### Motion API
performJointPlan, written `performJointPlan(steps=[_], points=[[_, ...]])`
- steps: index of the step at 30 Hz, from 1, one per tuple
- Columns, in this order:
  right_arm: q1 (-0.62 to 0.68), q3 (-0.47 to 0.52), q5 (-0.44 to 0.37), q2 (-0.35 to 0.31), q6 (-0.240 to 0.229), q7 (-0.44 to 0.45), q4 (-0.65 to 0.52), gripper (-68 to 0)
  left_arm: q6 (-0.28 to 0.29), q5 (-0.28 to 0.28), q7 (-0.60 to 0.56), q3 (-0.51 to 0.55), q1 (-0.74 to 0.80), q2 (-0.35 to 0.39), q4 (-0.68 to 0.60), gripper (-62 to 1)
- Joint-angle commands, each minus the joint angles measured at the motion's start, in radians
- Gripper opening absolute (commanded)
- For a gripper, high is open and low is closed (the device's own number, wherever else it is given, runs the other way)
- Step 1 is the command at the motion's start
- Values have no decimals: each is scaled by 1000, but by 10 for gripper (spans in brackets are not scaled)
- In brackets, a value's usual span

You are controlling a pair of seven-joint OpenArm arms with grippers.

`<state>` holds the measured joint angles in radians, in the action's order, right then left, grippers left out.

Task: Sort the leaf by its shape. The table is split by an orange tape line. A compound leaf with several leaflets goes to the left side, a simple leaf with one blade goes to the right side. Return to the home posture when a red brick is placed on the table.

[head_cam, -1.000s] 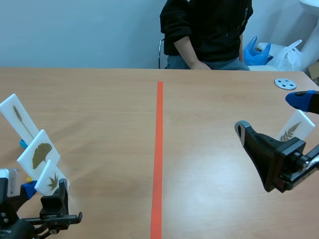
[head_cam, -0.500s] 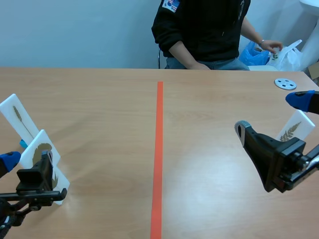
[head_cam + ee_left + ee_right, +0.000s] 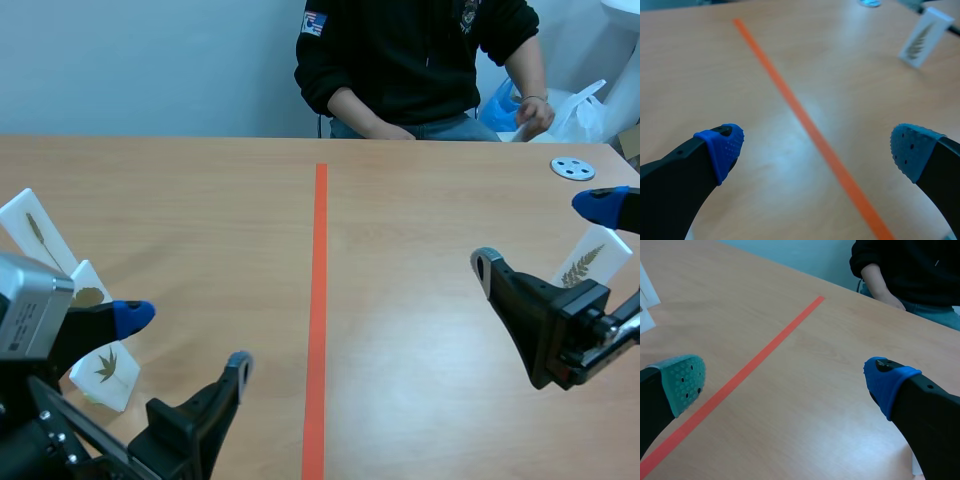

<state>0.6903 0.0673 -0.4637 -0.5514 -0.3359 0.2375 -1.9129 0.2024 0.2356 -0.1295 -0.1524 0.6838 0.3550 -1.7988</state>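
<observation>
On the left side of the table three white cards lean in a row: a slim spike leaf [image 3: 34, 234], a fan-shaped leaf [image 3: 88, 293] half hidden by my left arm, and a small palmate leaf [image 3: 106, 368]. A fourth card with a fern-like leaf [image 3: 588, 262] stands right of the orange tape line [image 3: 318, 300], and it shows far ahead in the left wrist view [image 3: 922, 36]. My left gripper [image 3: 187, 338] [image 3: 815, 150] is open and empty, right of the three cards, over the tape line [image 3: 805, 120]. My right gripper [image 3: 545, 235] [image 3: 785, 382] is open and empty just in front of the fern card.
A person [image 3: 410, 60] sits at the far edge, one hand [image 3: 532, 110] by the plastic bags behind the table. A grey disc [image 3: 573, 168] lies at the far right. Two of the left-side cards [image 3: 646, 295] show at the edge of the right wrist view.
My left arm has swung away from the three cards toward the table's middle, its fingers now pointing to the tape line. The person's hand moved by the bags. The right arm stayed still.
</observation>
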Motion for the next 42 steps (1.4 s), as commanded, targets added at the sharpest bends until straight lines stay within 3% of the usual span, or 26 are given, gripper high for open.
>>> performJointPlan(steps=[1, 15, 29, 42], points=[[-11, 6, -11, -8, 3, 15, -3, 4, 14, 5, 7, -6, -17, -2, -46, 14], [-9, 6, -15, -2, 3, 11, -3, 4, -50, 17, 131, -29, -139, -1, -67, 14], [-9, 6, -15, -2, 3, 5, -3, 4, -26, 61, 119, -31, -147, 96, -67, 14], [-9, 6, -15, -2, 3, 22, -3, 4, 3, 61, 119, -31, -147, 112, -67, 14]])
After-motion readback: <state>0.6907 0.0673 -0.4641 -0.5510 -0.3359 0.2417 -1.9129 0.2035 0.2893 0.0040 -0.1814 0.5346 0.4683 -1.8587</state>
